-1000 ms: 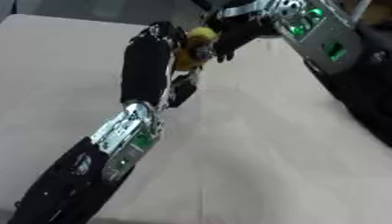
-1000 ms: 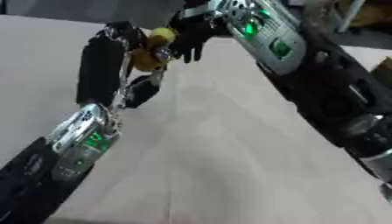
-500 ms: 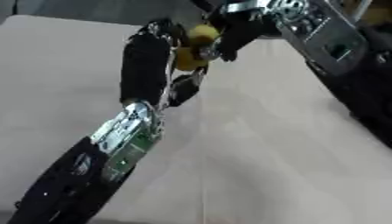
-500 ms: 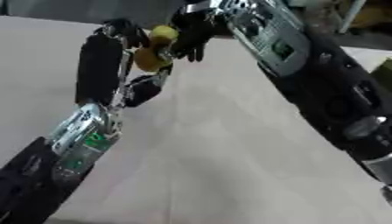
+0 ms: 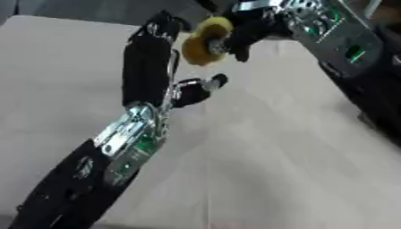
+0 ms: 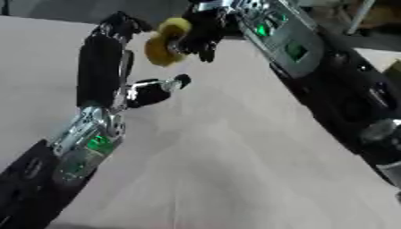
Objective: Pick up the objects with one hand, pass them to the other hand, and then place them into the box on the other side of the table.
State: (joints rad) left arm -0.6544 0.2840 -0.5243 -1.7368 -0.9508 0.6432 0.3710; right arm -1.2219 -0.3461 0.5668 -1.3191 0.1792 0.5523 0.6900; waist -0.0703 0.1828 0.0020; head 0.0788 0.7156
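Yellow object: a rounded, ring-like yellow thing (image 5: 205, 41) is held up above the tabletop near the top centre of both views, between the two hands.
Right hand: the right hand (image 5: 249, 31) comes in from the upper right, and its dark fingers (image 6: 205, 41) are curled round the right side of the yellow object.
Left hand: the left hand (image 5: 160, 53) stands upright just left of the yellow object, its back toward the camera; the thumb (image 5: 205, 86) sticks out to the right below the object and is apart from it. Whether the fingers touch the object or are curled cannot be told, since the back of the hand hides them.
Left arm: the left forearm (image 5: 129, 138), silver with a green light, runs from the lower left corner up to the hand and covers a strip of the tabletop.
Right arm: the right forearm (image 6: 290, 44), with green lights, shows in both views.
Only in the right eye view: much more of the right arm, running down the right edge to a silver joint (image 6: 380, 132).
Only in the left eye view: more bare tabletop (image 5: 55, 76) to the left of the left arm.
Tabletop: pale beige surface, with dark background beyond its far edge.
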